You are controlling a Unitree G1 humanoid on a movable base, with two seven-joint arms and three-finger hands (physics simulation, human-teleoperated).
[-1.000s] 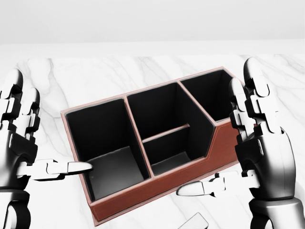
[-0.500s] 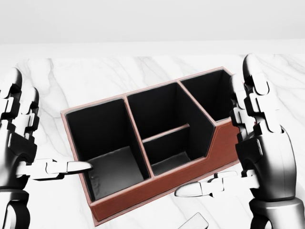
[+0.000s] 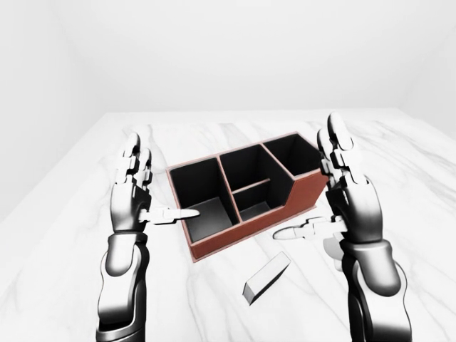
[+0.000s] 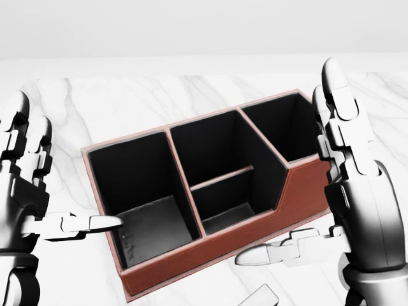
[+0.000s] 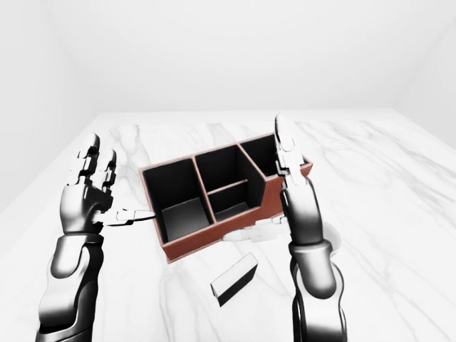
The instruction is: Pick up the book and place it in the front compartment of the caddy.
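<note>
The caddy (image 3: 239, 233) is reddish-brown outside and black inside, with several compartments, and stands slanted on the marble table. Its compartments hold nothing, as the head view shows. The book (image 3: 266, 278) is a small pale slab lying flat on the table, just below the caddy in the left-eye view; only its corner (image 4: 261, 297) shows in the head view. My left hand (image 3: 162, 187) is open beside the caddy's left end, its thumb pointing at the caddy. Above and right of the book, my right hand (image 3: 308, 187) is open at the caddy's right end. Neither hand holds anything.
The white marble table (image 3: 214, 135) stretches well beyond the caddy on all sides. Its left edge (image 3: 55, 182) runs diagonally in the left-eye view, and plain white walls stand behind it.
My right hand has shifted slightly to the right and looms a little larger in the head view. The left hand, caddy and book have not moved.
</note>
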